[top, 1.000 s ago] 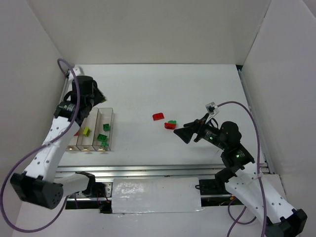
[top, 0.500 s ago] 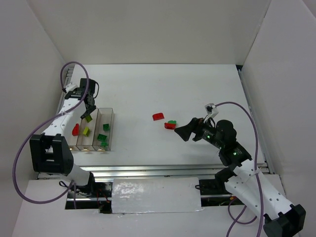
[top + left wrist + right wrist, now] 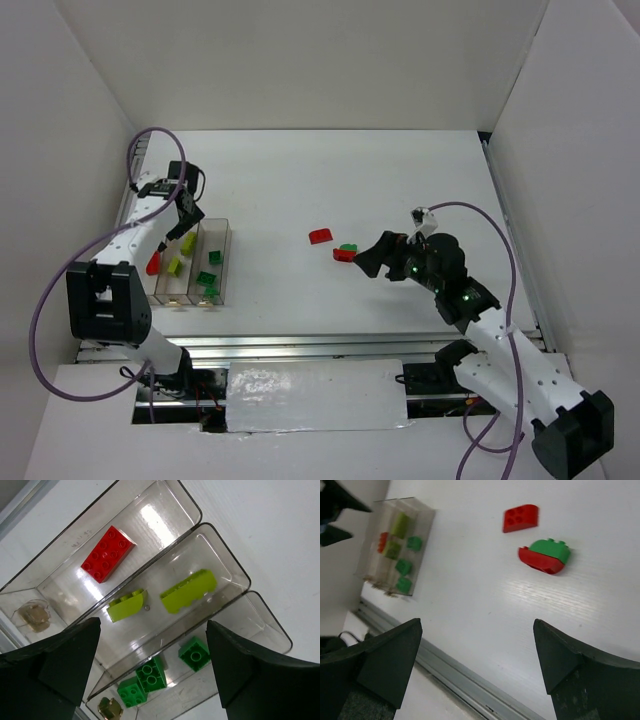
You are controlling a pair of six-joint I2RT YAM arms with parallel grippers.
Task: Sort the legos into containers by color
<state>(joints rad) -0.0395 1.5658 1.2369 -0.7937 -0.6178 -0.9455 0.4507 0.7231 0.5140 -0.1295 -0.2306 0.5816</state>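
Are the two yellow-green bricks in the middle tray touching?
Apart. The left wrist view shows bare tray floor between the curved brick and the long brick.

The three trays (image 3: 235, 569) are clear plastic. The left one holds a red brick (image 3: 108, 553), the middle one two yellow-green bricks (image 3: 188, 591), and the right one three green bricks (image 3: 194, 653). On the white table (image 3: 470, 595) lie a loose red brick (image 3: 520, 518) and a stacked pair (image 3: 545, 556), part green, part red.
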